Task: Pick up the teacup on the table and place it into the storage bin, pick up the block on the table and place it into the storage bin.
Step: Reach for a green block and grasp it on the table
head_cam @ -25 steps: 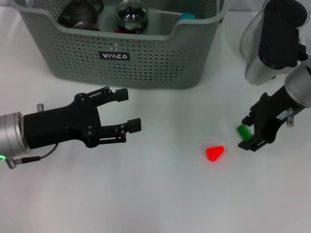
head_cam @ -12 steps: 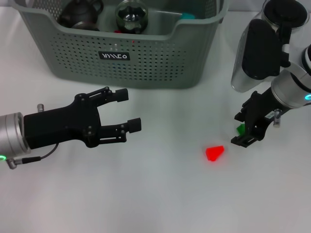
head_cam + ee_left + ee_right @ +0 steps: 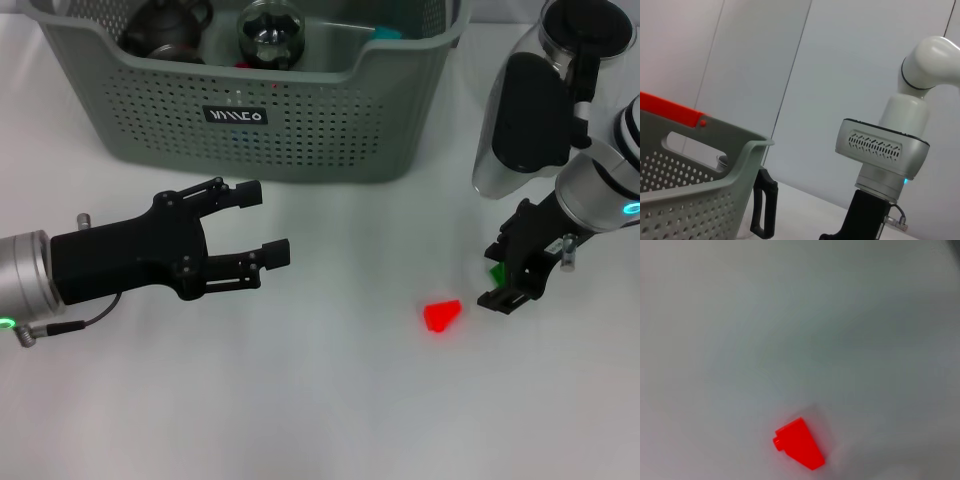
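**Mia:** Where is the storage bin (image 3: 300, 110)?

**Ben:** At the far side of the white counter (image 3: 330, 400). It is grey-green with lots of little holes and a small black label (image 3: 236, 115). From the head view I can see a dark teapot (image 3: 165, 28) and a round glass thing (image 3: 270, 32) inside it.

**Mia:** And the left pincer (image 3: 268, 226)?

**Ben:** It is black and it hangs over the counter in front of the bin. Its fingers are spread wide and hold nothing.

**Mia:** What about the right pincer (image 3: 512, 272)?

**Ben:** It is low, near the right edge of the counter. A little green block (image 3: 495, 270) peeks out between its fingers, and they are still partly open around it. Only the head view shows that.

**Mia:** Is there another block?

**Ben:** Yes, a red block (image 3: 442, 314) lies on the counter, just beside the right pincer but not touching it. The right wrist view shows that red block (image 3: 799, 444) close up, lying alone on the white top. It does not show the green one.

**Mia:** What does the left wrist view show?

**Ben:** A corner of the bin (image 3: 700, 195) with a red bar (image 3: 670, 110) along its top edge, the black handle of a glass jug, and the white right arm (image 3: 890, 145) farther off.
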Robot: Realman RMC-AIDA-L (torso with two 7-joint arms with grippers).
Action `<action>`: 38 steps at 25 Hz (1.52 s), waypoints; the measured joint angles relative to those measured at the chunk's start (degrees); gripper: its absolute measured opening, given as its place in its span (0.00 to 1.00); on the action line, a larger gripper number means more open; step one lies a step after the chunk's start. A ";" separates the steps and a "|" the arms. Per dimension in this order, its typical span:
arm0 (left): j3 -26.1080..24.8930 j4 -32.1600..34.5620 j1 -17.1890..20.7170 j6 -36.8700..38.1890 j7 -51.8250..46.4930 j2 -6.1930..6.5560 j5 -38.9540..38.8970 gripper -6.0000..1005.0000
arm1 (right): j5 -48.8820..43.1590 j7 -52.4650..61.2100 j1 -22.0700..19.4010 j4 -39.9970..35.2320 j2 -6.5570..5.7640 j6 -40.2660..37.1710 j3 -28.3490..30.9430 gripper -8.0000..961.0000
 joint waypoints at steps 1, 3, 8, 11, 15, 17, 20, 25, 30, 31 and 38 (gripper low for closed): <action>0.00 0.00 0.00 0.00 0.00 -0.01 -0.02 0.88 | -0.04 0.04 0.10 0.22 0.00 -0.06 -0.02 0.70; 0.00 0.00 0.02 0.00 -0.02 -0.02 -0.09 0.88 | -0.12 0.34 0.14 0.23 -0.01 -0.49 0.01 0.70; 0.00 0.00 0.05 -0.08 -0.05 -0.03 -0.11 0.88 | -0.24 1.26 -0.09 -0.20 -0.21 -2.32 0.43 0.70; 0.00 0.00 0.01 -0.09 -0.06 -0.03 -0.10 0.88 | -0.29 1.60 -0.34 -0.34 -0.29 -3.19 0.50 0.70; 0.00 0.00 -0.02 -0.09 -0.06 -0.04 -0.11 0.88 | -0.36 1.76 -0.51 -0.48 -0.43 -4.04 1.02 0.70; 0.00 0.00 -0.01 -0.09 -0.07 -0.04 -0.11 0.88 | -0.68 1.77 -0.70 -0.85 -0.44 -4.20 1.22 0.70; 0.00 -0.03 0.02 -0.08 -0.06 -0.03 -0.10 0.88 | -1.64 1.77 -1.32 -2.40 -0.35 -4.54 1.93 0.70; 0.00 -0.09 0.05 -0.09 -0.06 -0.07 -0.11 0.88 | -1.76 1.38 -2.20 -4.33 -0.37 -6.14 2.96 0.70; 0.00 -0.09 0.01 -0.12 -0.06 -0.10 -0.15 0.88 | -1.86 1.01 -2.37 -3.98 -0.31 -6.51 2.85 0.70; 0.00 -0.09 0.01 -0.12 -0.07 -0.11 -0.19 0.88 | -1.90 0.99 -2.38 -3.89 -0.31 -6.35 2.78 0.70; 0.00 -0.09 0.05 -0.30 -0.06 -0.12 -0.28 0.88 | -1.92 0.89 -2.35 -3.74 -0.20 -5.75 2.09 0.70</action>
